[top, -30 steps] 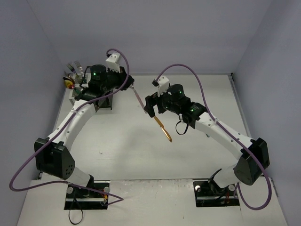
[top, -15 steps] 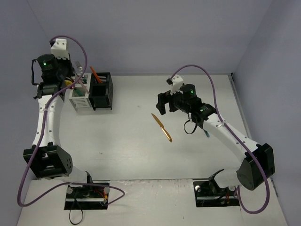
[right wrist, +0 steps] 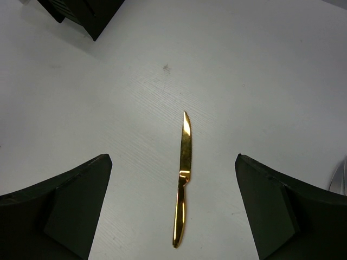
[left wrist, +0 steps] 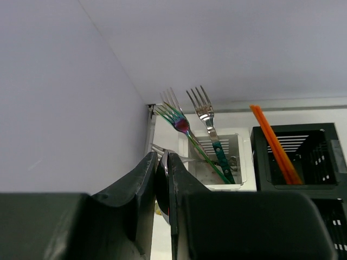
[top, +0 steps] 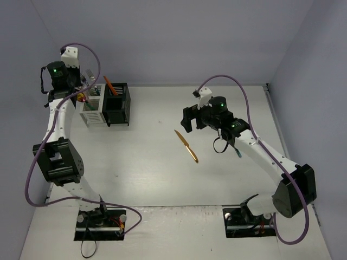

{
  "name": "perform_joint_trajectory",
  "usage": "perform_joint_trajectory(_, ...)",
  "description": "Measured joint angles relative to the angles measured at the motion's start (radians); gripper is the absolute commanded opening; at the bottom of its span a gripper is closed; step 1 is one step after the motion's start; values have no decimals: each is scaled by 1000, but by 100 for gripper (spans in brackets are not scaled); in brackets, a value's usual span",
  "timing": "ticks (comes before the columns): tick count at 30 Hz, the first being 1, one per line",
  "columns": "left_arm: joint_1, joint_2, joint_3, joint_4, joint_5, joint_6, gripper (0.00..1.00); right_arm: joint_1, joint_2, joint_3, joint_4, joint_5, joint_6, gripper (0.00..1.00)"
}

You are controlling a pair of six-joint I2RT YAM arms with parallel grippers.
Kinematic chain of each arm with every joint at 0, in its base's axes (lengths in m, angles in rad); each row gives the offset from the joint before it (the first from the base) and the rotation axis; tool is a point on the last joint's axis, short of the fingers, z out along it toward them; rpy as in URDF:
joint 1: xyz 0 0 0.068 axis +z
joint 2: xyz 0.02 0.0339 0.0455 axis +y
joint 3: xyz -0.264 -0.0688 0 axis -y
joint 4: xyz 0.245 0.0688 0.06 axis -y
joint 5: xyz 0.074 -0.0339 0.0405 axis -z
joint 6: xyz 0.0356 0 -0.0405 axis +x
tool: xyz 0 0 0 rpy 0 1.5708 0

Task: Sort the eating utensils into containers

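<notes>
Left gripper [left wrist: 162, 162] raised just left of white caddy [left wrist: 238, 162], fingers pressed together, pinching silver utensil [left wrist: 162, 197], kind unclear. Three forks [left wrist: 205, 111] upright in white caddy. Black caddy [left wrist: 303, 157] touching its right side, holds orange chopsticks [left wrist: 274, 146]. Gold knife [right wrist: 185, 157] flat on table [right wrist: 271, 81], well right of white caddy; right gripper [right wrist: 173, 160] above it, jaws spread wide.

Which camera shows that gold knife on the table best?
The right wrist view: the gold knife is large, blade and handle distinct. The top view shows only a small sliver; the left wrist view misses it.
</notes>
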Motion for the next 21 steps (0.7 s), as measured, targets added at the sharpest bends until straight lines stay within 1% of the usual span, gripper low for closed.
perform_joint_trajectory(3,0,47,-2,20,4,3,0,-5,7,0,-3,-2,0,95)
perform_joint_trajectory(6,1,60,-27,41,15,3,0,-5,18,0,-9,-5,0,95)
perform_joint_trajectory(7,1,59,-40,51,19,2,1,-5,22,0,-12,-5,0,96)
perform_joint_trajectory(9,3,55,-76,78,29,-3,6,-5,30,0,-16,-5,0,95)
perform_joint_trajectory(13,11,35,-179,111,45,-31,27,-5,44,-5,-22,-5,1,95)
perform_joint_trajectory(16,21,31,-220,114,44,-50,48,-5,58,-9,-35,-4,7,93)
perform_joint_trajectory(19,27,21,-229,119,29,-76,69,-3,85,-10,-47,2,13,89)
perform_joint_trajectory(21,27,-3,-234,121,17,-94,77,6,110,-10,-63,16,20,86)
